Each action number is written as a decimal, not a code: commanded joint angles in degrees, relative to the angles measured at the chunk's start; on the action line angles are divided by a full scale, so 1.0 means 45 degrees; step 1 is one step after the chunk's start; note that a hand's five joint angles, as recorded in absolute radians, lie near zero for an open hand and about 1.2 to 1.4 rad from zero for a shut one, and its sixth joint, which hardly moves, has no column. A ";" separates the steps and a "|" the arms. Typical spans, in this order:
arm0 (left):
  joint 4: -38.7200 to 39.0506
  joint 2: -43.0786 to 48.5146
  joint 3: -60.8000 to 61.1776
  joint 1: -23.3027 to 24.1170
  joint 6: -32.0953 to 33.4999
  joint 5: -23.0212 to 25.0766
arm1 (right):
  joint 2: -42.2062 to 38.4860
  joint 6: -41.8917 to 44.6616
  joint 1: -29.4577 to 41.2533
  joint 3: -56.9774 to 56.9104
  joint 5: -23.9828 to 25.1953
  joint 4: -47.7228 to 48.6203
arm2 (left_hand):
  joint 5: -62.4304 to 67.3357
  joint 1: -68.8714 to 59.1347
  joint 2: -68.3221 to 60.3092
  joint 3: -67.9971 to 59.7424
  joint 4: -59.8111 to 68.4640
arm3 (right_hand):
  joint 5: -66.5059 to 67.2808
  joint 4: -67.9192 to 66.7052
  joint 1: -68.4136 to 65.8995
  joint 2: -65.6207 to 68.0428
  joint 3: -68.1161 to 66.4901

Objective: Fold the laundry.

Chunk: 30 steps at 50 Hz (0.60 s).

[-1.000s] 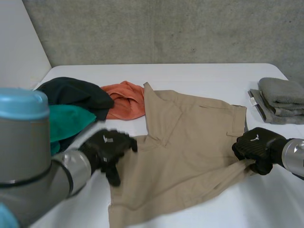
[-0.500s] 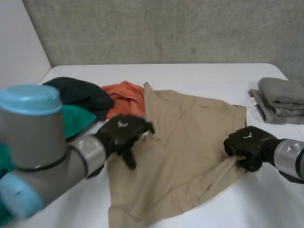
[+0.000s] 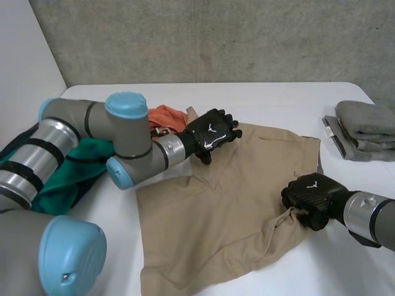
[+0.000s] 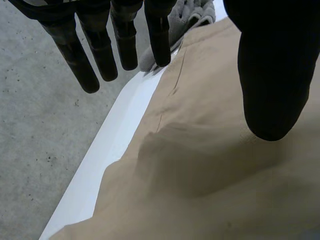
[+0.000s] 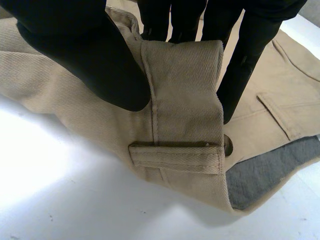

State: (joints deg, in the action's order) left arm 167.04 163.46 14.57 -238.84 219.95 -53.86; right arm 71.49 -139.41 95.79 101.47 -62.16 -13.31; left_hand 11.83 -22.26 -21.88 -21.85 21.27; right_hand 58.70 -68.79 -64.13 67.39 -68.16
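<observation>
Past a green cloth [image 3: 86,166] and an orange crumpled cloth [image 3: 164,115], the left hand [image 3: 212,134] is over the far left corner of the beige cotton shorts [image 3: 241,197] spread on the white table [image 3: 271,102], fingers straight, holding nothing. The right hand [image 3: 308,194] pinches the shorts' waistband at their right edge between thumb and fingers; folded grey towels [image 3: 367,129] lie further right.

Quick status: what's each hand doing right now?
Left hand: open, holding nothing.
Right hand: shut on the waistband of the tan cotton shorts.
</observation>
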 commanded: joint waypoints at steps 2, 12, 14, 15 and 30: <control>0.1120 0.0218 0.0590 -0.0186 0.0165 -0.0219 | 0.0012 -0.0015 -0.0212 0.0030 0.0142 0.0066 | 0.3050 -0.2954 -0.3039 -0.3046 0.3175 | 0.2511 -0.2490 -0.3526 0.2802 -0.2631; 0.1121 0.0432 0.0766 -0.0479 0.0439 -0.0356 | -0.0066 -0.0015 -0.0231 0.0069 0.0200 0.0086 | 0.5268 -0.5172 -0.5256 -0.5263 0.5393 | 0.2511 -0.2490 -0.3526 0.2802 -0.2631; 0.1005 0.0452 0.0785 -0.0518 0.0439 -0.0434 | -0.0066 -0.0035 -0.0251 0.0089 0.0201 0.0086 | 0.5268 -0.5172 -0.5256 -0.5263 0.5393 | 0.2511 -0.2490 -0.3526 0.2802 -0.2631; 0.0927 0.0433 0.0785 -0.0518 0.0458 -0.0473 | -0.0047 -0.0035 -0.0270 0.0089 0.0201 0.0086 | 0.5268 -0.5172 -0.5256 -0.5263 0.5393 | 0.2511 -0.2490 -0.3526 0.2802 -0.2631; 0.1178 0.0121 0.1292 -0.0538 0.1395 -0.1292 | -0.0008 -0.0171 -0.0270 0.0108 0.0220 0.0183 | 1.2927 -1.2831 -1.2915 -1.2922 1.3051 | 0.2511 -0.2490 -0.3526 0.2802 -0.2631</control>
State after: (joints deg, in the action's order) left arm 169.78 165.07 18.88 -241.66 224.62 -56.80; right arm 71.42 -139.89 94.65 101.91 -61.17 -12.68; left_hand 41.79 -54.12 -52.28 -52.19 52.20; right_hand 58.71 -68.79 -64.13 67.39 -68.16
